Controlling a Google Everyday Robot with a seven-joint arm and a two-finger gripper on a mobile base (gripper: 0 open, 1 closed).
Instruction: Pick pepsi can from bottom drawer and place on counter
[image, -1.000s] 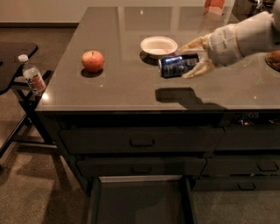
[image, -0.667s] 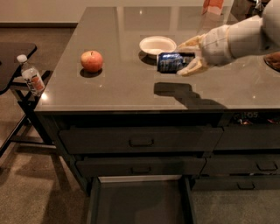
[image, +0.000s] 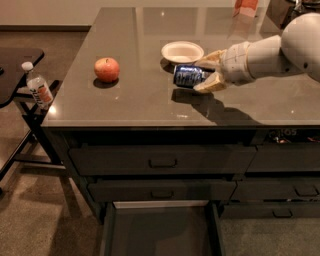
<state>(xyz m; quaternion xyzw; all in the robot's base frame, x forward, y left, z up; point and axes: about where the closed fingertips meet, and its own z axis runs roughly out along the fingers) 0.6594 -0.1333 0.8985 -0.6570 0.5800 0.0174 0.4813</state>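
Since 1.0 s ago the gripper (image: 204, 75) and pepsi can (image: 187, 76) had shifted left across the counter (image: 125, 30), closer to the white plate (image: 182, 51). The gripper's two fingers pinched the can, which was held on its side just above the counter's middle, its shadow right below. The bottom drawer (image: 160, 232) stood open with no can in it. The apple (image: 106, 69) sat well apart, toward the left edge. Risk: released lying down, the can could roll toward the front edge or nudge the plate. Letting go too high would worsen either.
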